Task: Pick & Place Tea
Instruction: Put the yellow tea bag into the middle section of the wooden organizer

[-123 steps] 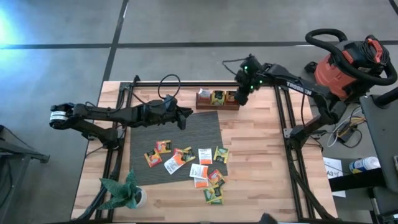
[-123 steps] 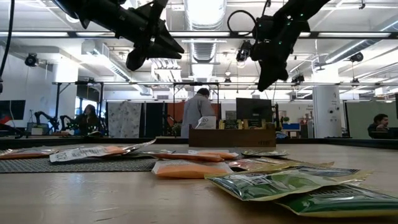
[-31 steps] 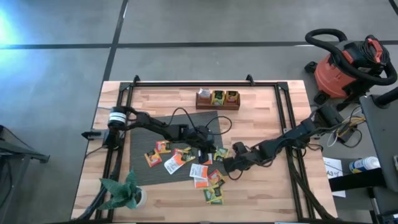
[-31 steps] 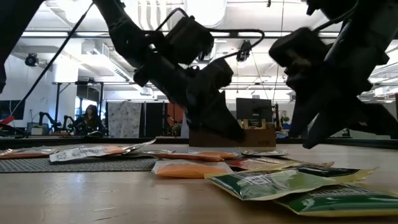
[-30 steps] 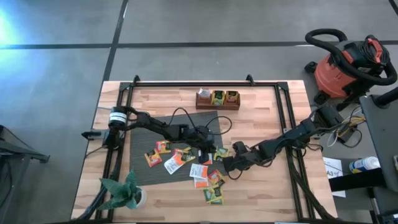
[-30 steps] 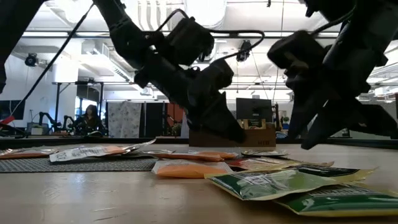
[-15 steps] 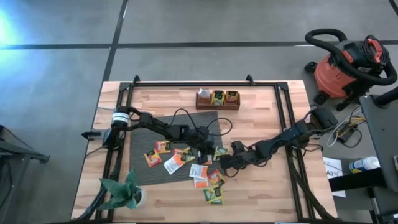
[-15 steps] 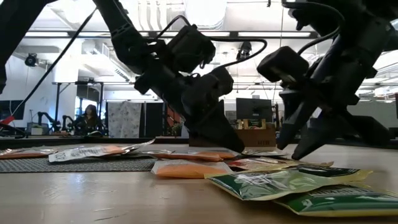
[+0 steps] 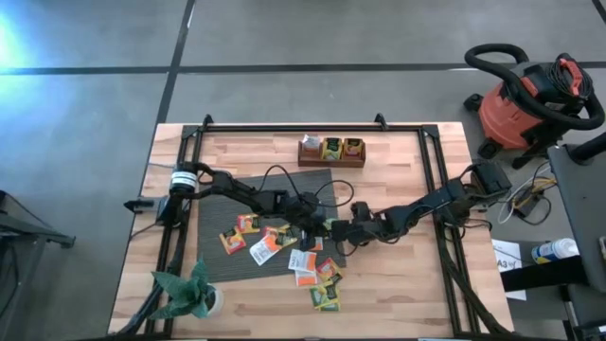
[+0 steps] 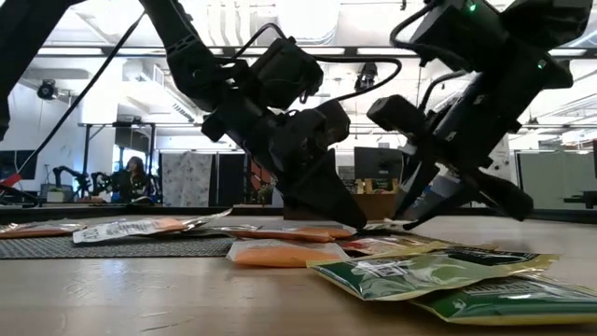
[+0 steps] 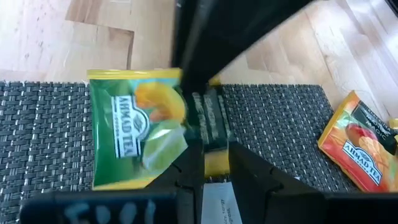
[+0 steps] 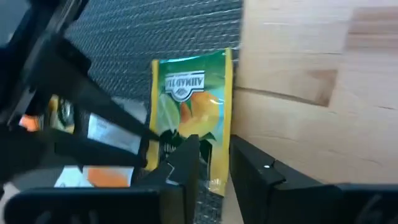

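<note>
The left gripper (image 9: 317, 227) sits low over the grey mat (image 9: 227, 204), fingers nearly together on the near edge of a green packet (image 11: 134, 134); whether it truly grips, I cannot tell; the other tea packets (image 9: 284, 248) lie scattered on the mat and the wood; the right gripper (image 9: 343, 237), narrowly parted, straddles the same packet's (image 12: 189, 118) opposite edge at the mat's border. Only one arm should lift; the other ought to back off first, since a double pinch risks tearing.

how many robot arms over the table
2. The left gripper reaches in from the table's left, the right gripper from its right; both meet at a green tea packet at the mat's right edge.
</note>
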